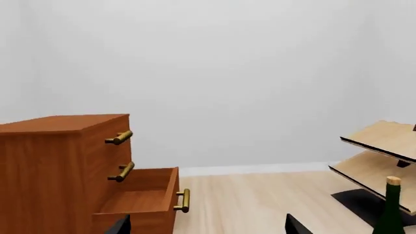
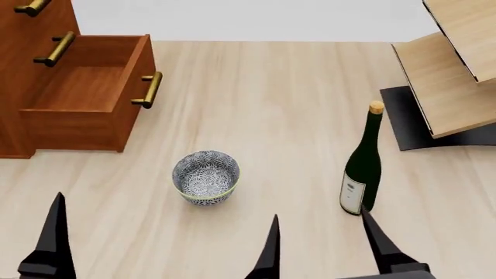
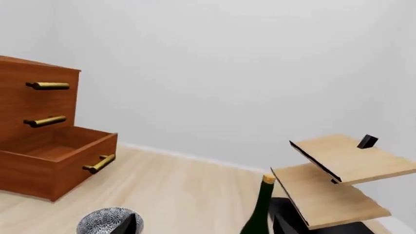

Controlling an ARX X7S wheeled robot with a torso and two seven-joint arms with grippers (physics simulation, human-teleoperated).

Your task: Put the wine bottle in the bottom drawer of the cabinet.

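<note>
Two grippers are seen low in the head view: the left gripper (image 2: 162, 247) is spread wide and released, the right gripper (image 2: 317, 244) likewise released, its fingertip just beside the tall dark-green glass wine bottle (image 2: 362, 168), which stands upright on the pale wooden floor (image 2: 263, 93). Bare floor is left between bottle and the one pulled-out reddish-brown bottom drawer (image 2: 85, 93) of the three-drawer wooden cabinet (image 1: 46, 165). One patterned ceramic bowl (image 2: 205, 177) is seen near the middle.
</note>
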